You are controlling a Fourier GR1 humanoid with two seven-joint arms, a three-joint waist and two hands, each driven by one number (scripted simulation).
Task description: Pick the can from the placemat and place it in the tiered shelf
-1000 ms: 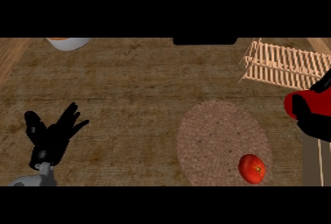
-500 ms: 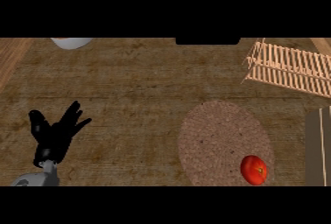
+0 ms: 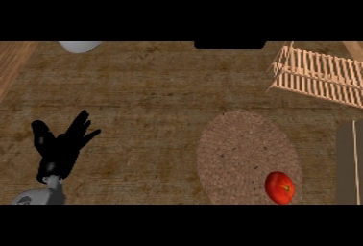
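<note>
My left hand (image 3: 60, 146) rests open at the lower left of the head view, fingers spread and pointing up, far from everything else. The round woven placemat (image 3: 241, 149) lies right of centre. No can shows on it or anywhere else in view. The wooden slatted tiered shelf (image 3: 319, 74) stands at the upper right, partly cut off by the view's edge, and its visible part holds nothing. My right hand is out of view.
A red tomato (image 3: 280, 187) lies on the placemat's lower right edge. A white bowl (image 3: 79, 46) peeks in at the top left and a dark object (image 3: 229, 44) at the top centre. A grey strip (image 3: 349, 163) runs along the right edge.
One second ago my right hand showed at the right edge, curled round something red. It has since left the view. The left hand has stayed put.
</note>
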